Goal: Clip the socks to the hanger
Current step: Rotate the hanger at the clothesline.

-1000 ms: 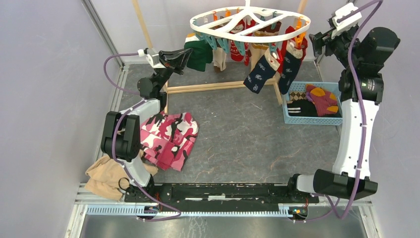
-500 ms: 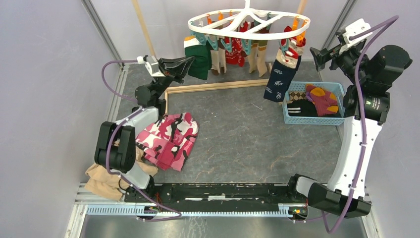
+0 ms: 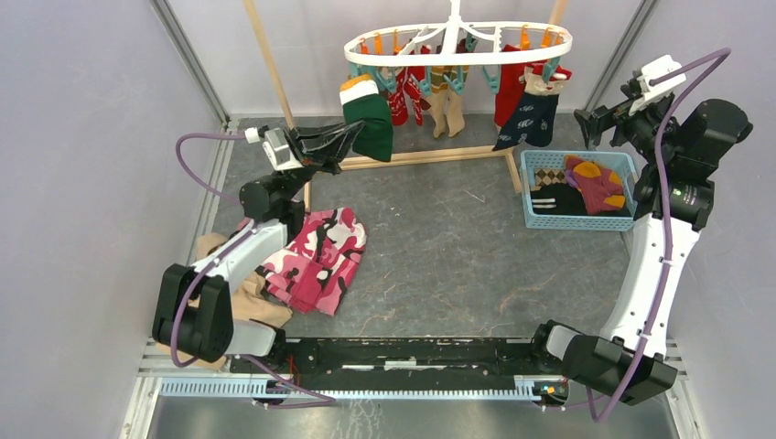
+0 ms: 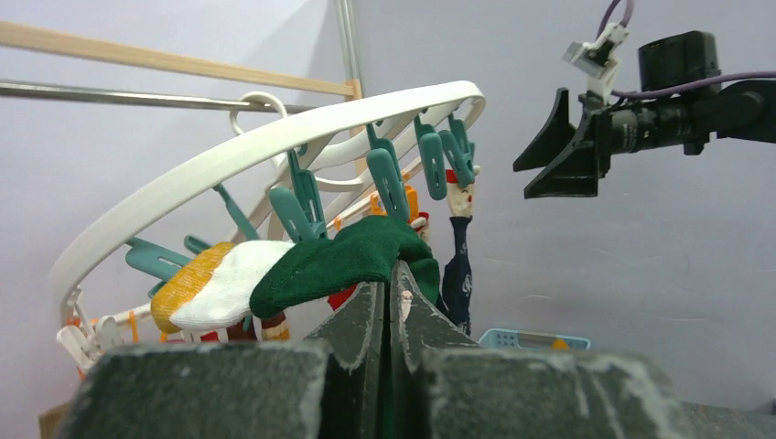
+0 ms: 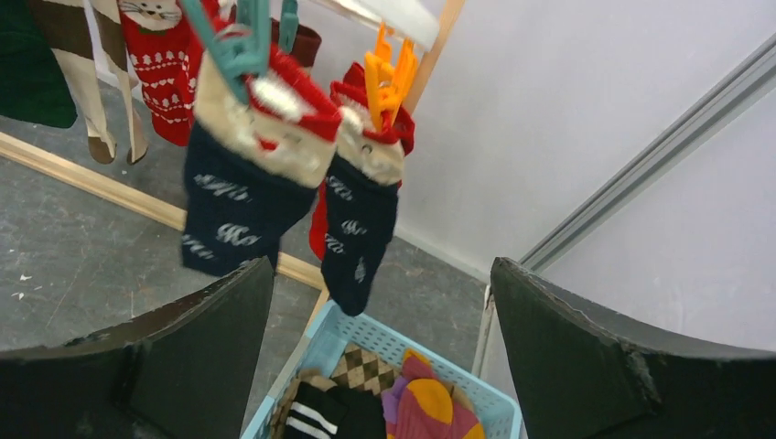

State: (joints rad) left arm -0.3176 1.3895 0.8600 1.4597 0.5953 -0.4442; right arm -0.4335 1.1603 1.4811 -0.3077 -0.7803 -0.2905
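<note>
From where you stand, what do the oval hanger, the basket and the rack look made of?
The hanger looks like moulded white plastic: a smooth, even, slightly glossy ring. The basket seems to be plastic too, light blue with a perforated lattice wall. The rack is probably bare light wood: pale tan straight bars with a matte surface.

Left gripper [image 4: 391, 279] closed, right gripper [image 5: 384, 352] spread wide
</note>
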